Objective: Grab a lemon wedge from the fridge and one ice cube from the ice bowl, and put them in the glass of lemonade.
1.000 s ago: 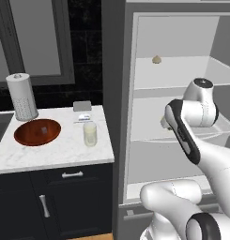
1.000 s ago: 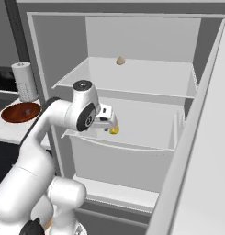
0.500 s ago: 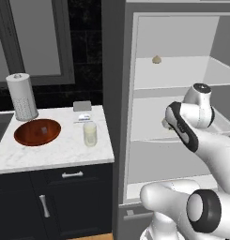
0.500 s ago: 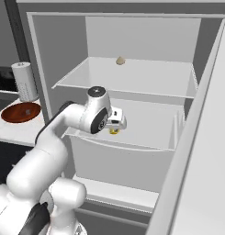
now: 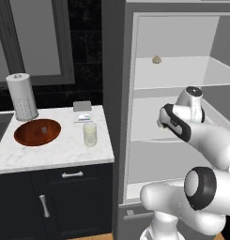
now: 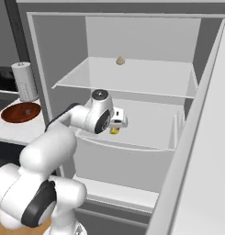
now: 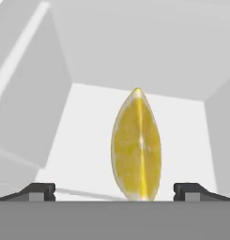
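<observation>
Standing open in a dark-walled kitchen, the grey fridge point(image 6: 203, 82) shows pale white-grey shelves, and beside it a white marble worktop point(image 5: 50, 152) tops dark cabinets with pale bar handles. A framed grey panel hangs on the black wall above the worktop.

On the worktop the reddish-brown ice bowl point(image 5: 37, 131) sits near the back left, with a pale ice cube point(image 5: 43, 128) inside it; in the right base view the same bowl point(image 6: 20, 112) shows its cube point(image 6: 27, 110) too. Just behind the bowl stands a white perforated paper-towel cylinder point(image 5: 22, 96). The glass of lemonade point(image 5: 90, 133), filled with pale yellowish-white liquid, stands upright toward the right edge of the worktop, well apart from the bowl. Behind the glass lie a small grey box point(image 5: 82, 106) and a small white item with a bluish mark; any writing on it is too small to read.

Inside the fridge a small beige rounded lump point(image 6: 120, 60) rests on the upper shelf. The lemon wedge point(image 7: 136, 146) lies on the lower shelf, just in front of the end effector point(image 7: 114, 191), which is released with its fingers point(image 7: 39, 191) spread wide on either side of the wedge, not touching it. From the right base view the wedge point(image 6: 114, 131) peeks out beneath the end effector point(image 6: 117, 123)
</observation>
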### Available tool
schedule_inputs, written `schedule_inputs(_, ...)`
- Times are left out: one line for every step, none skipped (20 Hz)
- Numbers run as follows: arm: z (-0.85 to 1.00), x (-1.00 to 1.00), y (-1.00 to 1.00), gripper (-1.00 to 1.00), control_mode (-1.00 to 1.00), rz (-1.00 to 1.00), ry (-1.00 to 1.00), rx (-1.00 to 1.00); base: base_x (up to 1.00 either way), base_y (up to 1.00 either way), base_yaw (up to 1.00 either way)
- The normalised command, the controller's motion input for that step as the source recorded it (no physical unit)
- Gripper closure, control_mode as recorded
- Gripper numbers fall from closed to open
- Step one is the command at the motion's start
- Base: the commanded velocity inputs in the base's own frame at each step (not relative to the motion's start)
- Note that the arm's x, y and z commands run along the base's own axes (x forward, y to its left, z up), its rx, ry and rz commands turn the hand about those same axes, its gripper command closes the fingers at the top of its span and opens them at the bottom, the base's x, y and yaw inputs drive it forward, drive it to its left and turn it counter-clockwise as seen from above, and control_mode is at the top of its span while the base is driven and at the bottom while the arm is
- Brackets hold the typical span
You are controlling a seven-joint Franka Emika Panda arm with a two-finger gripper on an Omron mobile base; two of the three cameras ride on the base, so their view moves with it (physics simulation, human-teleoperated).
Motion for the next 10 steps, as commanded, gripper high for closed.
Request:
schedule_inputs(0.00, 0.14, 0.00, -1.00, -1.00, 0.01, 0.00, 0.00, 0.00, 0.00, 0.00)
schedule_inputs(0.00, 0.01, 0.00, -1.00, -1.00, 0.02, 0.00, 0.00, 0.00, 0.00, 0.00)
schedule_inputs(0.00, 0.06, 0.00, -1.00, -1.00, 0.02, 0.00, 0.00, 0.00, 0.00, 0.00)
schedule_inputs(0.00, 0.25, -0.01, -1.00, -1.00, 0.02, 0.00, 0.00, 0.00, 0.00, 0.00)
schedule_inputs(-0.01, 0.34, 0.00, -1.00, -1.00, 0.01, 0.00, 0.00, 0.00, 0.00, 0.00)
schedule_inputs(-0.10, 0.39, 0.00, -1.00, -1.00, 0.01, 0.00, 0.00, 0.00, 0.00, 0.00)
schedule_inputs(-0.16, 0.38, -0.01, -1.00, -1.00, 0.01, 0.00, 0.00, 0.00, 0.00, 0.00)
schedule_inputs(-0.22, 0.33, -0.01, -1.00, -1.00, 0.01, 0.00, 0.00, 0.00, 0.00, 0.00)
schedule_inputs(-0.29, 0.29, -0.01, -1.00, -1.00, 0.01, 0.00, 0.00, 0.00, 0.00, 0.00)
schedule_inputs(-0.34, 0.30, -0.03, -1.00, -1.00, 0.01, 0.00, 0.00, 0.00, 0.00, 0.00)
